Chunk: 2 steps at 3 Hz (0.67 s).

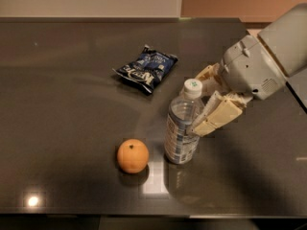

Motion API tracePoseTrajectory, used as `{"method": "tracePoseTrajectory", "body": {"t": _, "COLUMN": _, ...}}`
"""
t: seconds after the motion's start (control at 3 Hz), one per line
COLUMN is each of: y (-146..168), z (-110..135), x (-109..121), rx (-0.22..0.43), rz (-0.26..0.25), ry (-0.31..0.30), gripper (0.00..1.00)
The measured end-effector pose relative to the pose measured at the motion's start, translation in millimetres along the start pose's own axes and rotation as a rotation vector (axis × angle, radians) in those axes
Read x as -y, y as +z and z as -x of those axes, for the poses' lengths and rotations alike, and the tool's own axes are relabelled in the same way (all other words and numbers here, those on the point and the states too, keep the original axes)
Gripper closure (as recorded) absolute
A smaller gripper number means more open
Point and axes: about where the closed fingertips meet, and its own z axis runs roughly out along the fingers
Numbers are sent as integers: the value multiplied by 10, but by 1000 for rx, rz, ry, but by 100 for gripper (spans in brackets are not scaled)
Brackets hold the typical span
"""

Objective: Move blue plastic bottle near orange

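Observation:
The blue plastic bottle (181,131), clear with a white cap and a white-and-blue label, stands upright on the dark table (72,104) right of centre. The orange (133,155) lies on the table just left of the bottle's base, a small gap apart. My gripper (200,104) comes in from the right and is opening at the bottle's upper half. One cream finger (216,116) lies across the bottle's near right side, and the other sits behind it near the cap.
A dark blue snack bag (146,67) lies on the table behind and left of the bottle. The table's front edge runs just below the orange. The arm's white body (264,61) fills the upper right.

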Motion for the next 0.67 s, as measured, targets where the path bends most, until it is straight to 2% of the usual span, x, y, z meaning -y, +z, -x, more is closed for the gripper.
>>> {"method": "tracePoseTrajectory", "body": {"t": 0.67, "y": 53, "z": -14, "x": -27, "rx": -7, "rz": -2, "ry": -14, "gripper": 36}}
